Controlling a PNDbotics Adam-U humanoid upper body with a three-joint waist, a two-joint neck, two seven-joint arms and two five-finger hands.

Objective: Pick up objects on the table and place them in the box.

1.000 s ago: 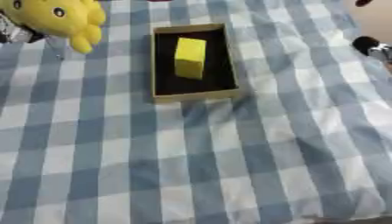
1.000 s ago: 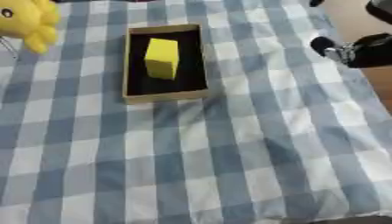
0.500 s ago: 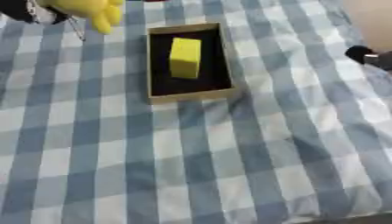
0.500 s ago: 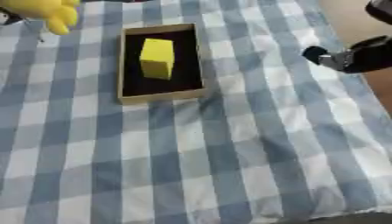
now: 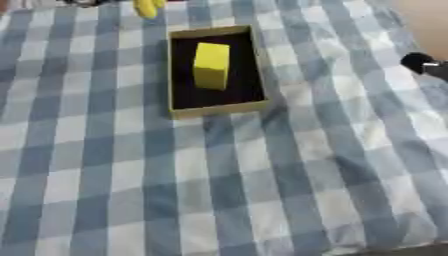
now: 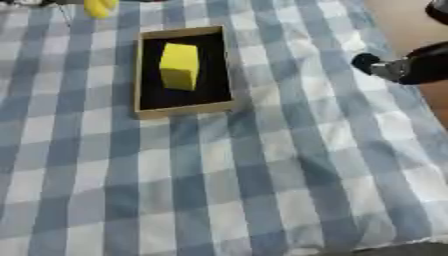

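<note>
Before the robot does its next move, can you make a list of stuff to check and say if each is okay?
1. Box open, top clear: ok.
2. Yellow block inside the box: ok.
3. Room left in the box beside the block: ok.
4. Yellow toy at the far edge, mostly out of view, held in the left hand: ok.
5. Right hand at the right edge, away from the box: ok; fingers: cannot tell.
6. Checked cloth near side bare: ok.
</note>
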